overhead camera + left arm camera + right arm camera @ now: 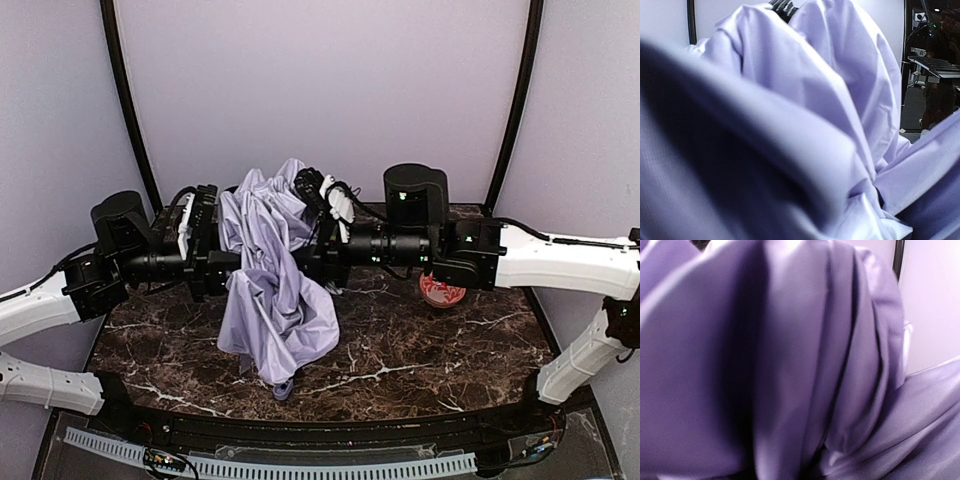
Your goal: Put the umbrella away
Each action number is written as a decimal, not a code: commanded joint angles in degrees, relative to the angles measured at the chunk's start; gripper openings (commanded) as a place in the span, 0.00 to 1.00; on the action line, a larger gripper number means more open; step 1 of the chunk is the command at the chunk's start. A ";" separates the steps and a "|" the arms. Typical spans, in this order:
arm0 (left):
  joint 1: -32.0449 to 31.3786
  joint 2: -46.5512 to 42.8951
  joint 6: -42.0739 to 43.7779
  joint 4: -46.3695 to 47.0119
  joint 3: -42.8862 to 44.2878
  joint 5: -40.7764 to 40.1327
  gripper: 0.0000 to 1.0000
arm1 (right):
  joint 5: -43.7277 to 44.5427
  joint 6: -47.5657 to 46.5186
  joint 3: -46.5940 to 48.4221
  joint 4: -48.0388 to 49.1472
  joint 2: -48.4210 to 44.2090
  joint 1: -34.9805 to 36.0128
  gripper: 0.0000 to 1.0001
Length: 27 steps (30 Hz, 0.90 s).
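From above, shows the umbrella (275,290) hanging crumpled between both arms over a marble table (420,350), handle (284,388) lowest; buries the left gripper (208,245) and right gripper (328,258) in cloth, so cannot tell clenched or released; half-hides a red bowl (441,291) under the right arm (400,245). From the left wrist, meets lavender folds against the lens. From the right wrist, likewise only shadowed folds.
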 commanded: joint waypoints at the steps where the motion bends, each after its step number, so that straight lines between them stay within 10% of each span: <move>1: -0.37 2.36 3.84 2.71 2.24 2.41 0.31 | -10.81 0.02 3.28 5.27 4.50 2.42 0.79; 7: -0.37 0.97 7.85 2.23 0.55 -1.89 0.27 | -20.01 -0.20 3.88 1.94 5.65 2.52 0.82; 11: -0.38 0.95 9.57 1.42 -0.05 -6.84 0.28 | -20.54 1.08 4.27 0.22 5.51 2.50 0.48; 18: -0.21 0.55 4.80 0.48 2.10 -14.63 0.71 | -6.63 1.92 1.52 3.37 0.27 1.94 0.04; 22: -0.05 -3.89 6.46 -0.59 0.84 -18.71 0.97 | 4.07 3.08 -5.77 9.31 -6.08 1.15 0.00; 27: 0.87 -7.33 7.40 -8.67 0.78 -25.71 0.99 | 19.77 6.42 -13.00 9.59 -12.15 -0.64 0.00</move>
